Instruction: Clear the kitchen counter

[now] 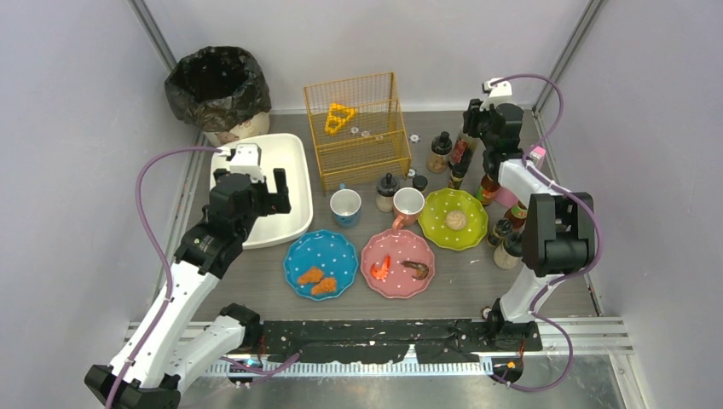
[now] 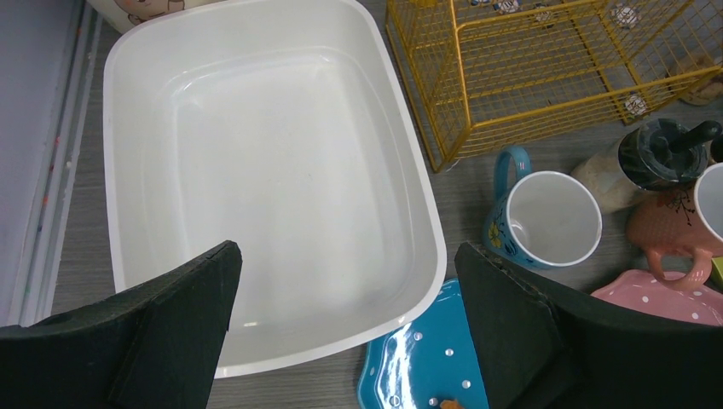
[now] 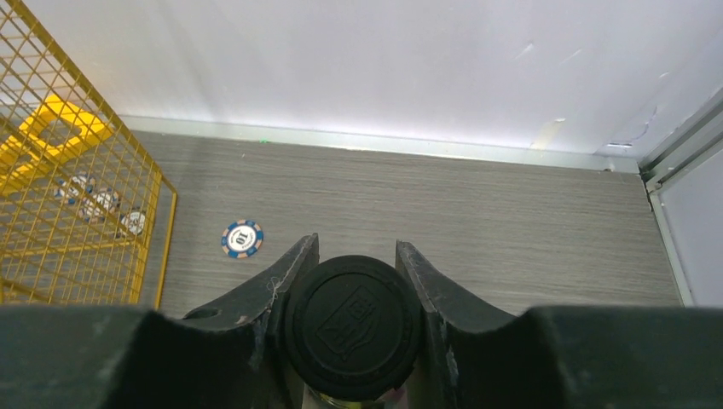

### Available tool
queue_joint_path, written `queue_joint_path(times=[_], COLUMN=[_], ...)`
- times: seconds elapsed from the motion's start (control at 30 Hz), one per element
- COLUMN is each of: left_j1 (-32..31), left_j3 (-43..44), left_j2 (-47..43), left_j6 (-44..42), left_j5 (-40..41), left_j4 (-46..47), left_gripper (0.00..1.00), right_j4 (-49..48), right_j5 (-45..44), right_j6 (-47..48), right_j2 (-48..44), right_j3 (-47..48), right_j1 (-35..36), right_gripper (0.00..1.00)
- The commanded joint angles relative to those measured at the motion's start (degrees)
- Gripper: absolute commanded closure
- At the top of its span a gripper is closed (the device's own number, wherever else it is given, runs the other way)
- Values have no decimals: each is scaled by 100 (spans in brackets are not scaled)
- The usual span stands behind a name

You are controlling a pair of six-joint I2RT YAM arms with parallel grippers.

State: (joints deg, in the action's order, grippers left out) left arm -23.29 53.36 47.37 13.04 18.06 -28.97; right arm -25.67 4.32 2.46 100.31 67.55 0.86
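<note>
The kitchen counter (image 1: 465, 285) is a grey wood-grain top. On it stand a blue plate (image 1: 321, 264) with two nuggets, a pink plate (image 1: 398, 264) with food, a green plate (image 1: 453, 219) with a bun, a blue mug (image 1: 345, 207) and a pink mug (image 1: 407, 204). My left gripper (image 1: 264, 194) is open and empty above the near right corner of a white tub (image 1: 286, 153); the left wrist view shows it (image 2: 349, 256) over the tub's rim (image 2: 426, 230). My right gripper (image 1: 479, 119) is at the far right, shut on a black-capped bottle (image 3: 354, 328).
A yellow wire basket (image 1: 358, 128) with a yellow piece and chips stands at the back middle. A bin with a black bag (image 1: 217, 89) is at the back left. Several spice bottles (image 1: 440, 152) stand along the right side. A poker chip (image 3: 242, 239) lies beside the basket.
</note>
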Motion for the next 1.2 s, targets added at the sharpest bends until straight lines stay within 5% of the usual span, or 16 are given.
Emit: queue_joint_path(times=[0.0, 0.57, 1.17], left_j1=[-23, -18, -20], left_j3=[83, 49, 35], left_j2=[-92, -100, -100], left_j6=[23, 50, 135], left_j5=[92, 155, 188], left_j4=[218, 279, 193], left_gripper=[0, 1, 1], right_j4=[-118, 759, 1433], right_j5=[116, 167, 973], right_j6=[219, 251, -35], right_j2=[-596, -976, 746], right_j3=[217, 2261, 5712], right_j1=[0, -5, 1028], right_gripper=[94, 95, 95])
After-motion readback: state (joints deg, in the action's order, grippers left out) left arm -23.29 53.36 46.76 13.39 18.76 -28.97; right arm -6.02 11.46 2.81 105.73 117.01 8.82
